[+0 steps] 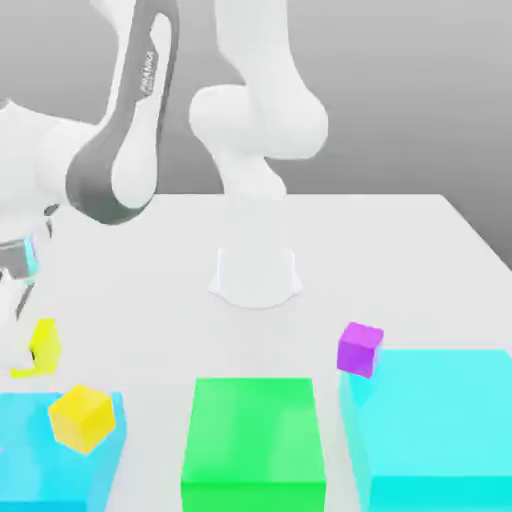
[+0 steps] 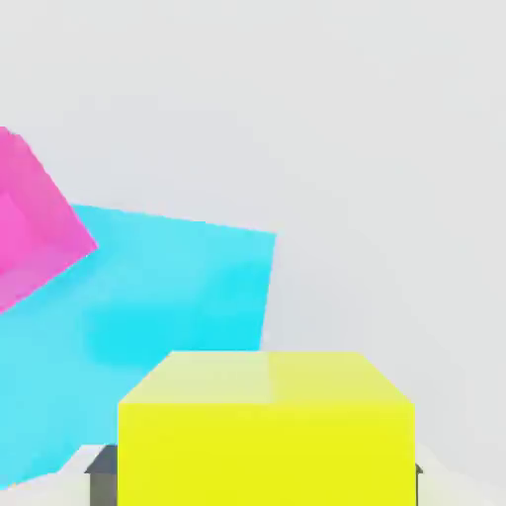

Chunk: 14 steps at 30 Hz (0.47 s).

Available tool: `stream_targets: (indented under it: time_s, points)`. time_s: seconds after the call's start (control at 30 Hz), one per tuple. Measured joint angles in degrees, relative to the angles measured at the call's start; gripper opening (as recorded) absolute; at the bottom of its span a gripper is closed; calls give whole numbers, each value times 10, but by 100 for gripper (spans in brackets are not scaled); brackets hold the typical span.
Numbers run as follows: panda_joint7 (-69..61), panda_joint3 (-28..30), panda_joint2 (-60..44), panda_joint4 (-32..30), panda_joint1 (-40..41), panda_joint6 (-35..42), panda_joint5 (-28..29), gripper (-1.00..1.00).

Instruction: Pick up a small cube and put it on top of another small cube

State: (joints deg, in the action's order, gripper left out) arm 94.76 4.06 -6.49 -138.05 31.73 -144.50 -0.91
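Since the little bright lemon-yellow cube (image 1: 43, 346) is already pinched in the robot's two-finger gripper (image 1: 22, 310), the handling question is mostly about not losing it. On the exterior view it sits at the far left, tilted and, I think, lifted a bit off the white tabletop (image 1: 400, 250), just beyond the cyan block (image 1: 40, 455) at that view's lower left, the one carrying a slightly bigger golden-yellow cube (image 1: 82, 417). On the hand view the lemon cube (image 2: 265, 435) sits right up against the camera with dark finger pads (image 2: 101, 464) poking out at either side, so the jaws look clamped flat on two opposite faces, which is the sensible place to hold it. My guess is that it's light and rigid with smooth, fairly slick faces, so nothing to crush, but a small cube like that could twist in the pads if the arm swings fast. It already looks cocked at an angle from outside. Setting it down on another small cube would need its bottom face level and well centred, since there's hardly any ledge to forgive a miss. Other stuff around: a purple cube (image 1: 359, 348) leaning on the big cyan block (image 1: 440, 420) at the exterior view's right, and a green block (image 1: 254, 440) in the middle.
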Motion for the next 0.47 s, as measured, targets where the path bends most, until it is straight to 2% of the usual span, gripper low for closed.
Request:
stream_targets:
  time_s: [0.23,0.33,0.37,0.47]
  points:
    - [119,5,-44,144,-16,99,-5,-100]
    - [129,5,-93,151,-18,57,-11,-100]
    - [129,4,-107,148,-17,41,-13,100]
    - [129,4,-107,148,-17,41,-13,100]
